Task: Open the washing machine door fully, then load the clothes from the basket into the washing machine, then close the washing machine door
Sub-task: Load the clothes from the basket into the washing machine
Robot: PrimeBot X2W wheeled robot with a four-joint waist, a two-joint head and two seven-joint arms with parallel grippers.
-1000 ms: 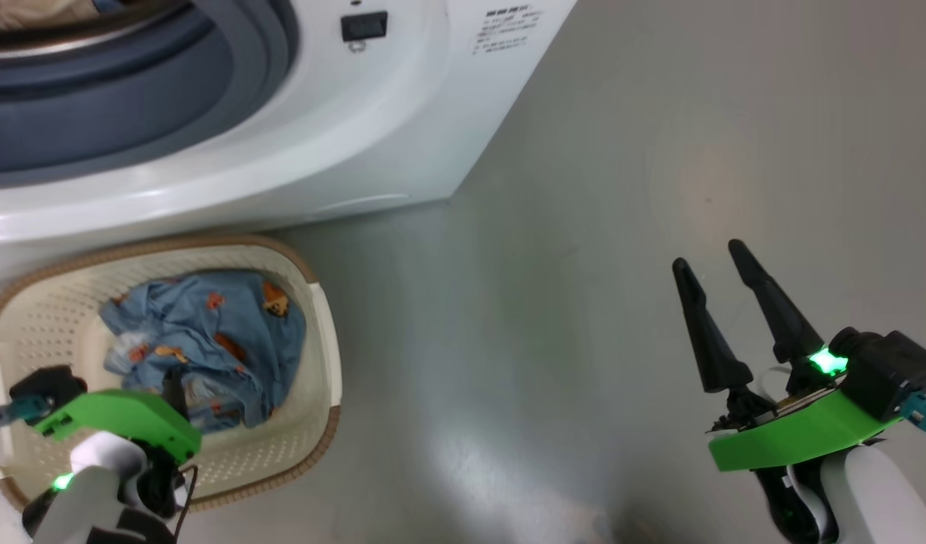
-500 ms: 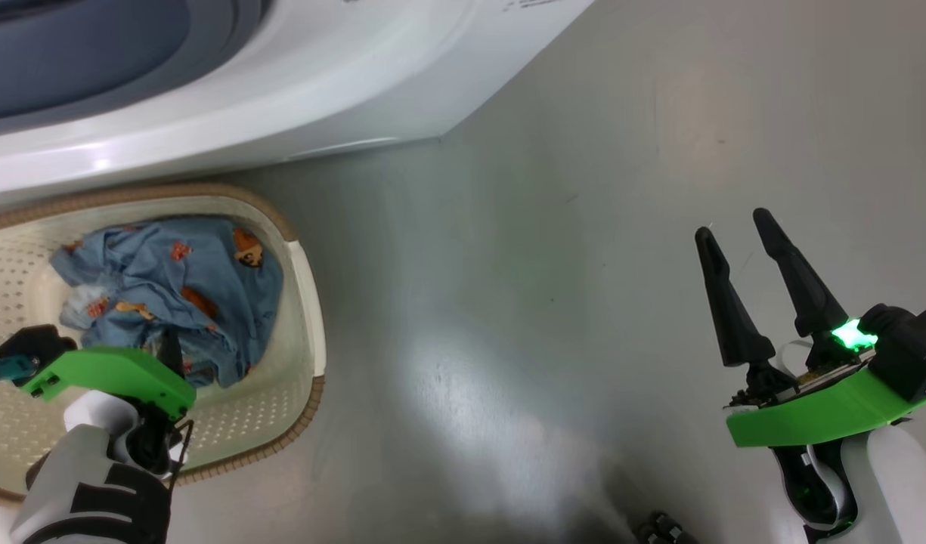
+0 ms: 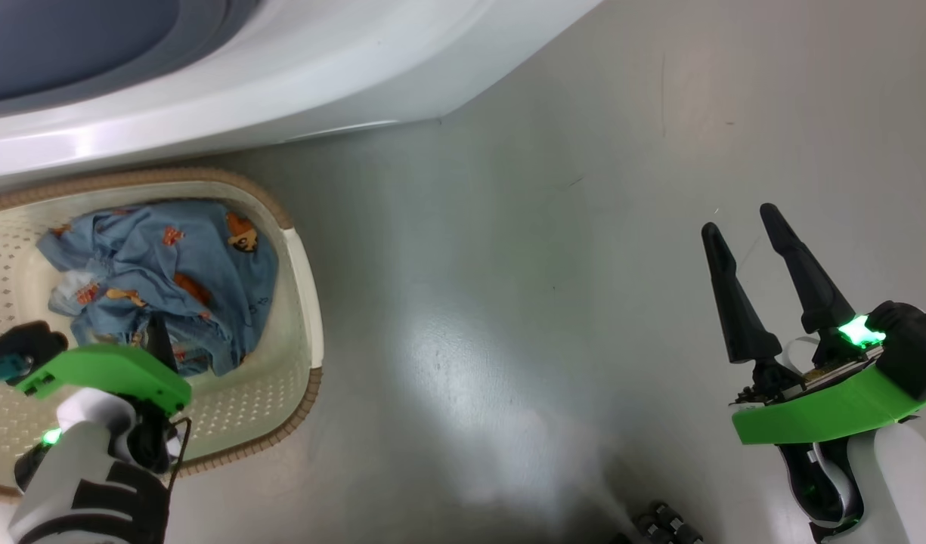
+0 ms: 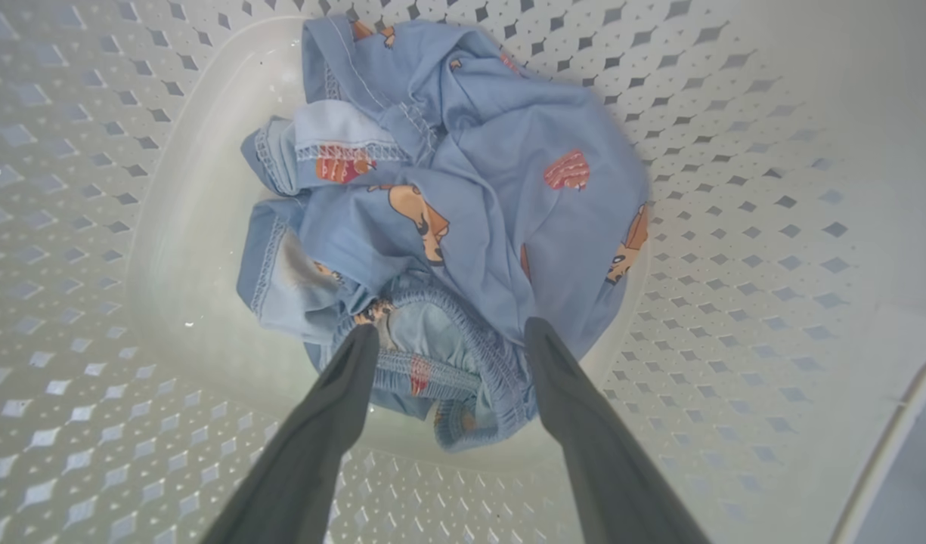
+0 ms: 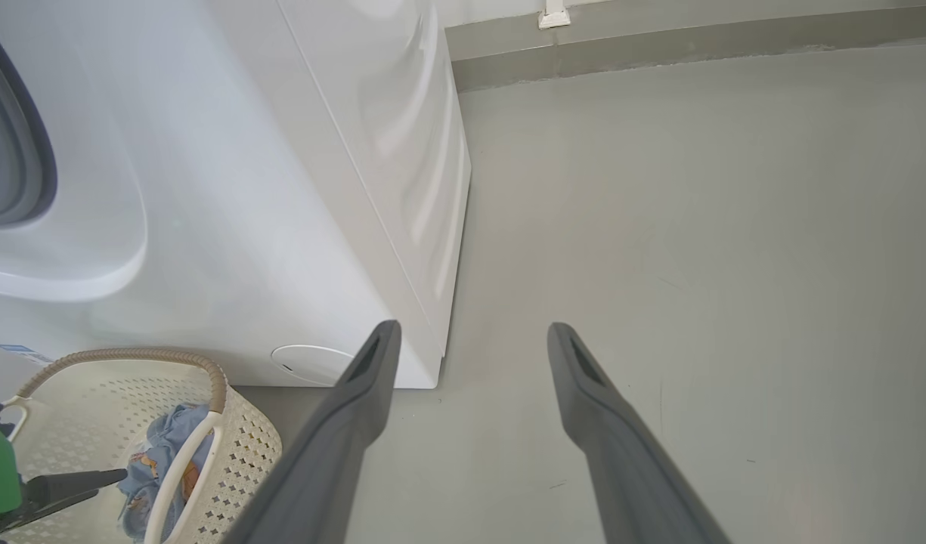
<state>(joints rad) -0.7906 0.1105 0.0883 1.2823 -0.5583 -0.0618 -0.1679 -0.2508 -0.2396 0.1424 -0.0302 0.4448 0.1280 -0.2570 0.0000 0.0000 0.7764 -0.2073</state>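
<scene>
Left end effector [image 4: 449, 329] and right end effector [image 3: 740, 221] were both spread wide, nothing pinched. Washing machine [image 5: 281, 227] stood at the back, grey gasket [image 5: 28, 151] showing at its mouth, round cap [image 5: 311, 363] low on the front. Right end effector hovered over the grey floor [image 3: 546, 302], well right of the machine's corner. Basket [image 3: 300, 272] sat on the floor just in front of the machine, left end effector down inside it. Clothes [image 4: 470, 189], a crumpled light-blue garment with orange print, lay on the basket bottom, fingertips either side of a gathered hem; contact unclear.
</scene>
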